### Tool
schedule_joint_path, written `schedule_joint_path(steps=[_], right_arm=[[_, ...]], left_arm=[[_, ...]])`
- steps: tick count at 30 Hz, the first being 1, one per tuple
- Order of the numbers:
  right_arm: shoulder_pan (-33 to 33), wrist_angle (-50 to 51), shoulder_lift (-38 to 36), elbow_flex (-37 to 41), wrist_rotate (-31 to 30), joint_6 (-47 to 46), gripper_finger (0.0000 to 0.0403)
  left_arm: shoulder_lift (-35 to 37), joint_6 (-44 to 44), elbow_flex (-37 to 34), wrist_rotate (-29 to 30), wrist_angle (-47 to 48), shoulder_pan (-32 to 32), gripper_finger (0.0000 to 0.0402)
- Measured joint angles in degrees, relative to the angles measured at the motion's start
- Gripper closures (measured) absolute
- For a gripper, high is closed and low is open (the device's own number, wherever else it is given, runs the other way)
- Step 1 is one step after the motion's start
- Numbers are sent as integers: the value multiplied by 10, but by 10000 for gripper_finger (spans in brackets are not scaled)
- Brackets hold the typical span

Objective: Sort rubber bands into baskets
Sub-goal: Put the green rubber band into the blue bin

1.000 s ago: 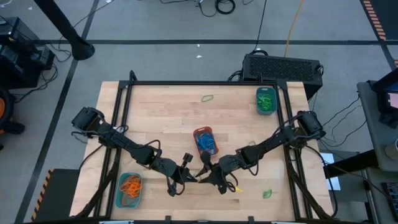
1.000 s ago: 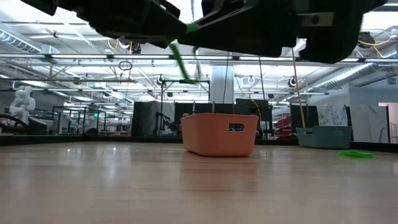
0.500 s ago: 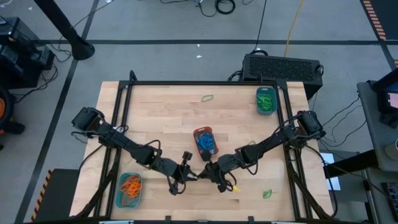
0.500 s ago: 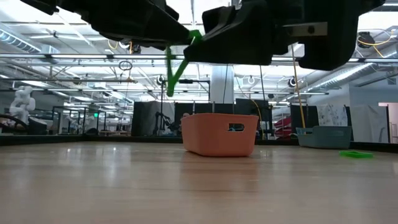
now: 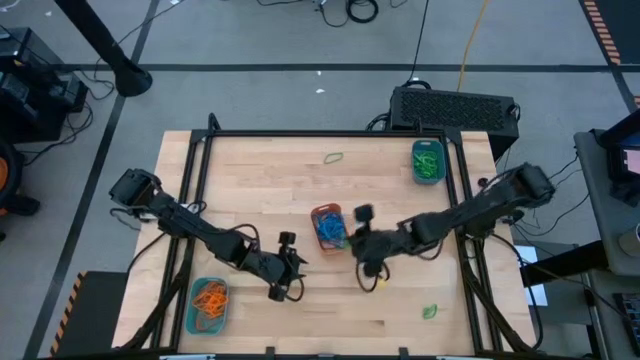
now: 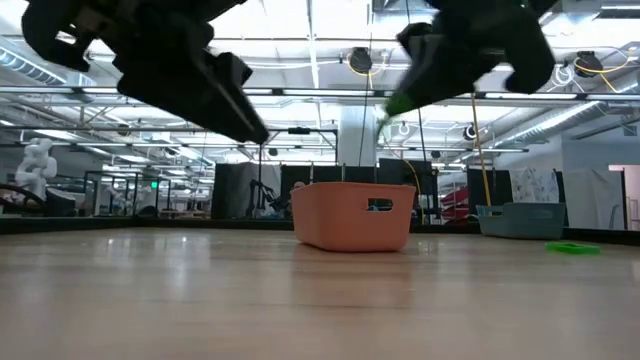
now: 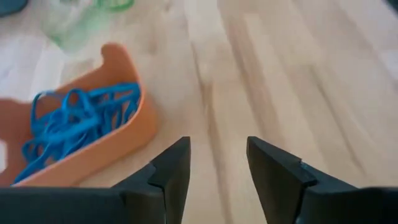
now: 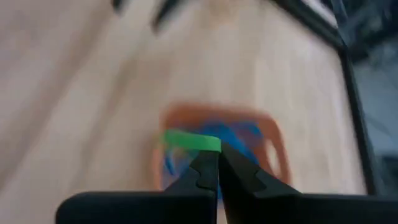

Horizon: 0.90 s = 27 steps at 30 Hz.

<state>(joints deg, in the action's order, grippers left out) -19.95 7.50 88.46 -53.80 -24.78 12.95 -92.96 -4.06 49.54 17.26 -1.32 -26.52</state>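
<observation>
beside the orange basket (image 5: pixel 327 226), right tool (image 8: pixel 216 163) pinching a half-hidden green band (image 8: pixel 191 141)

A robotics lab: exposed ceiling trusses (image 6: pixel 300 95), floor cables (image 5: pixel 350 10), other robot rigs (image 6: pixel 38 160).

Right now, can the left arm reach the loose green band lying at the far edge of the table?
Probably yes. The left tool is open and empty, and mostly bare wood lies between it and the green band. The orange basket sits partly in the way.

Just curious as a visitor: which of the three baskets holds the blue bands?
The orange basket at mid-table; its heap is blue. The teal basket at the far right holds green ones, the near-left teal basket orange ones.
</observation>
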Motion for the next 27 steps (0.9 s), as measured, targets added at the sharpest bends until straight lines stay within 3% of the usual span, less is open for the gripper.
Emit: schedule_joint_path(steps=[5, 12, 15, 18, 27], right_arm=[[39, 209, -95, 0, -38, -68, 402], [157, 443, -191, 9, -113, -187, 403], [237, 467, -219, 30, -147, -239, 403], [323, 468, -231, 57, -133, -244, 403], [537, 396, -179, 84, -36, -200, 402]], left_arm=[[28, -1, 0, 9, 110, 9, 233], [50, -16, -9, 115, 224, 52, 233], [54, -31, -16, 140, 246, 83, 233], [53, -32, -28, 145, 239, 112, 233], [66, -21, -83, 143, 169, 170, 233]])
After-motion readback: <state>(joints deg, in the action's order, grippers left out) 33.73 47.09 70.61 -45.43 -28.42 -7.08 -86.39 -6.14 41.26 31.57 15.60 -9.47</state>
